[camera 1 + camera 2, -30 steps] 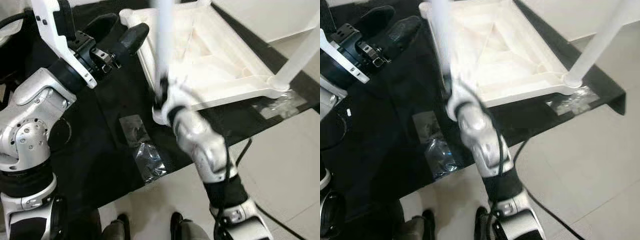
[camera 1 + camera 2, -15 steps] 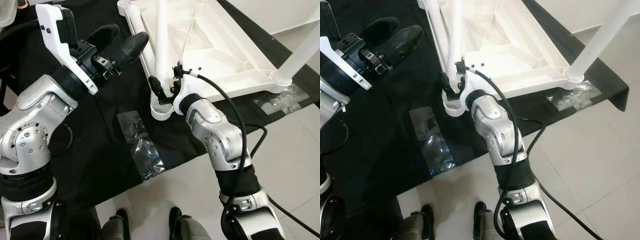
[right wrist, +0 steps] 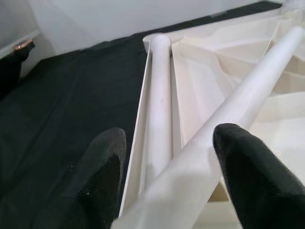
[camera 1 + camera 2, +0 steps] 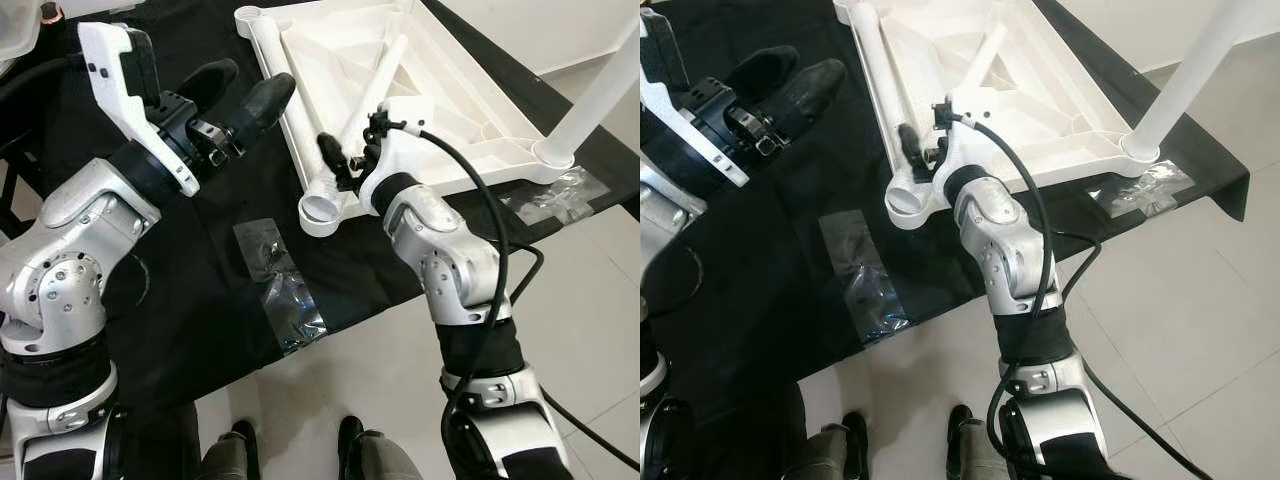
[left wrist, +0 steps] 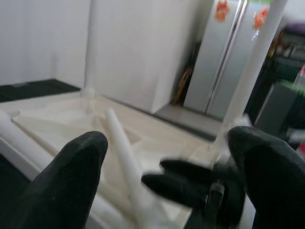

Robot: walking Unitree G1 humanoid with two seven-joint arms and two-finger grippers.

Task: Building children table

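Observation:
A white table top (image 4: pixel 470 130) lies upside down on a black cloth (image 4: pixel 190 270). One white leg (image 4: pixel 592 92) stands upright in its right corner. My right gripper (image 4: pixel 343 160) is over the top's near-left part, open around a loose white leg (image 4: pixel 378 88) that slants low across the underside. In the right wrist view this leg (image 3: pixel 248 95) runs out from between the two fingers (image 3: pixel 102 176). A white tube (image 4: pixel 288 110) lies along the left rim and ends in an open socket (image 4: pixel 320 208). My left gripper (image 4: pixel 255 75) hangs open over the cloth, left of the top.
Two clear plastic bags lie on the cloth, one (image 4: pixel 292 312) near its front edge, one (image 4: pixel 555 198) by the standing leg. Pale tiled floor (image 4: pixel 590 300) surrounds the cloth. A black cable (image 4: pixel 490 250) loops along my right arm.
The leg at my right gripper was upright; it is now tipped down and away, lying across the table top's underside. The left gripper has hardly moved.

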